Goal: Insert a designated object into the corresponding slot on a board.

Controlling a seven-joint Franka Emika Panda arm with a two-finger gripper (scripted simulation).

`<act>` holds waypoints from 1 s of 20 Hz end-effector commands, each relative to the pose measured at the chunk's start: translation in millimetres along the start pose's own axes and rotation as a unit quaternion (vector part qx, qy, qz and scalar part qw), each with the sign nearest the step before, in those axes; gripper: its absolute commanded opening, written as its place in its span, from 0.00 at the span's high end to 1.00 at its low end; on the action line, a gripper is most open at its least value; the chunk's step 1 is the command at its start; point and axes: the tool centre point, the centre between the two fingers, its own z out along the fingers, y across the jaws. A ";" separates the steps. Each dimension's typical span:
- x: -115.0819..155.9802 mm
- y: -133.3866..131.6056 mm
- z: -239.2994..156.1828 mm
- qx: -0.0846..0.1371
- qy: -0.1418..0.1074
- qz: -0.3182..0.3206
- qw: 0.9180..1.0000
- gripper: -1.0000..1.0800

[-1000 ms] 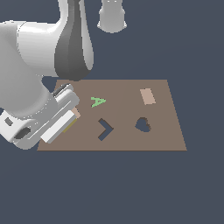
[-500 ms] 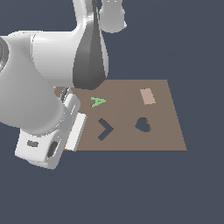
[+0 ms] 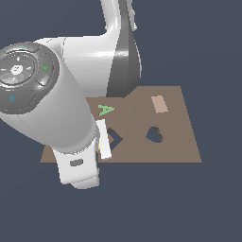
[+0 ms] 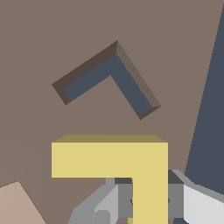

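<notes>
Wrist view shows the gripper (image 4: 148,201) clamped on one leg of the yellow chevron piece (image 4: 109,159), held above the brown board (image 4: 52,35) just beside the dark chevron slot (image 4: 109,78). Exterior view: the arm hides the piece; the green "A" (image 3: 106,110) lies near the slot.

Plain dark slate-blue backdrop (image 3: 208,42), flat even light, featureless surroundings

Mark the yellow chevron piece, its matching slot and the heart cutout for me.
yellow chevron piece (image 4: 109,159): wrist view, on its horizontal arm.
chevron slot (image 4: 114,72): wrist view, at the dark bend.
heart cutout (image 3: 154,135): exterior view, at its dark centre.
</notes>
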 end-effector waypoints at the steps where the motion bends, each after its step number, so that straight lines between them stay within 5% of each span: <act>1: 12.6 2.8 -0.5 0.000 0.000 -0.054 0.999 1.00; 11: 52.3 0.6 -1.0 0.000 0.000 -0.215 0.977 1.00; 20: 68.8 -5.2 -1.0 0.001 0.000 -0.283 0.959 1.00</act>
